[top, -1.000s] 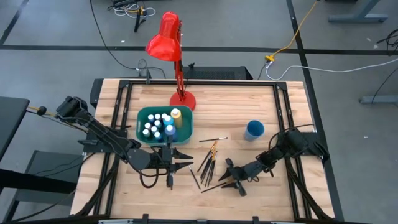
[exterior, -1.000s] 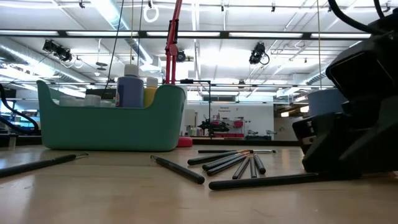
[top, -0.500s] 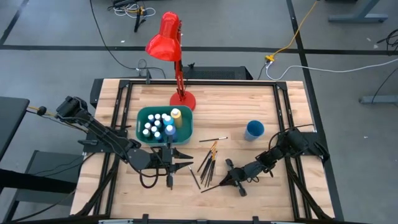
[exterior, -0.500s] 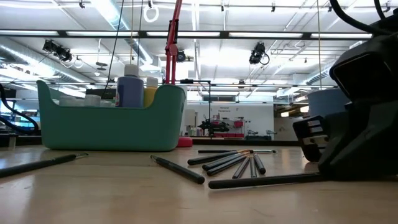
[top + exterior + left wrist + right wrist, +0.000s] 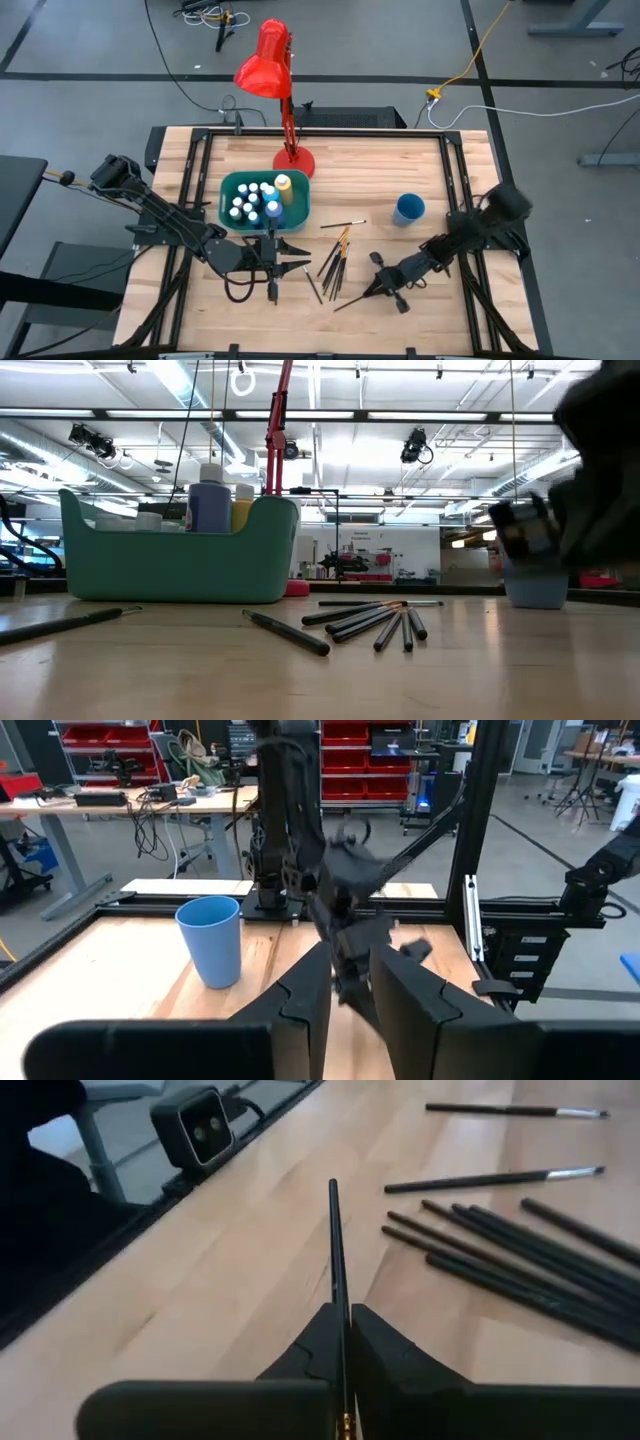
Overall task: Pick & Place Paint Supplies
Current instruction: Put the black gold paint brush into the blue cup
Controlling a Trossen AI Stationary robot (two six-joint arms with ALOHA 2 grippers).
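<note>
My right gripper hangs over the table's near right part, shut on one thin dark-handled brush. Several more brushes lie flat on the wood left of it, and a single one lies farther back. The white-capped paint bottles and the yellow bottle stand in the teal bin. My left gripper waits just in front of the bin, open, with nothing between its fingers. My right gripper pinches the brush's dark handle between its two fingers. The fingers slant down from the table's right side, and the brush lies along them. Its free handle end sticks out ahead of the fingertips, clear of the table.
A red desk lamp stands on its base behind the bin. A small blue cup stands at the right. Another brush lies near my left gripper. A black frame rims the table.
My right gripper has shut on the brush that lay under it and risen, drifting slightly toward the table's right edge. The brush has come up off the table with it.
</note>
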